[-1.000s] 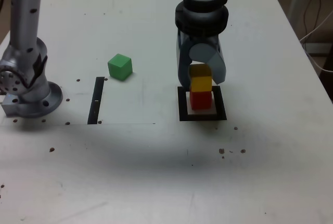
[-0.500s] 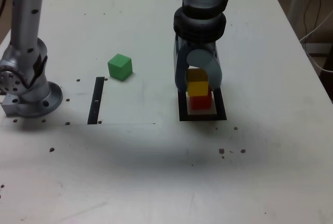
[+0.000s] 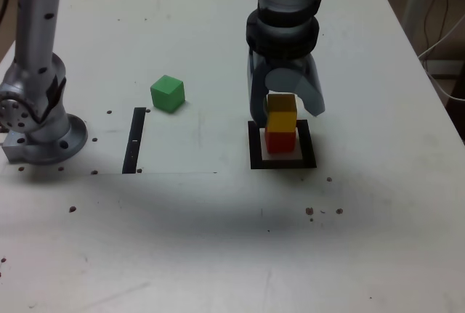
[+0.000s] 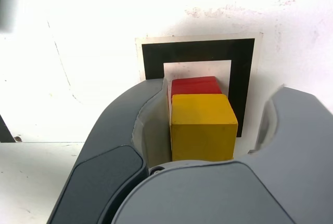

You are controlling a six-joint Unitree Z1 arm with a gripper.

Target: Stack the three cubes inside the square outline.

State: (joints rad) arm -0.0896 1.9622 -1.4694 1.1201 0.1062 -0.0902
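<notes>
I'm watching the desk (image 3: 363, 240) from afar, and my worry is the lift-off — one finger of the hand (image 3: 285, 110) sits right against the yellow cube (image 3: 281, 120) in the wrist view, so if I pull away crooked it could drag the cube off the red cube (image 3: 280, 141) beneath. The arm stands nearly upright over the square outline (image 3: 255, 146), hand pointing down with its fingers straddling the stack. Fingers are parted — there's a clear gap on one side of the yellow cube, so nothing is clamped. Both stacked cubes sit inside the outline. The green cube (image 3: 167, 94) waits well apart, toward the exterior view's left, near the black strip (image 3: 134, 141).
</notes>
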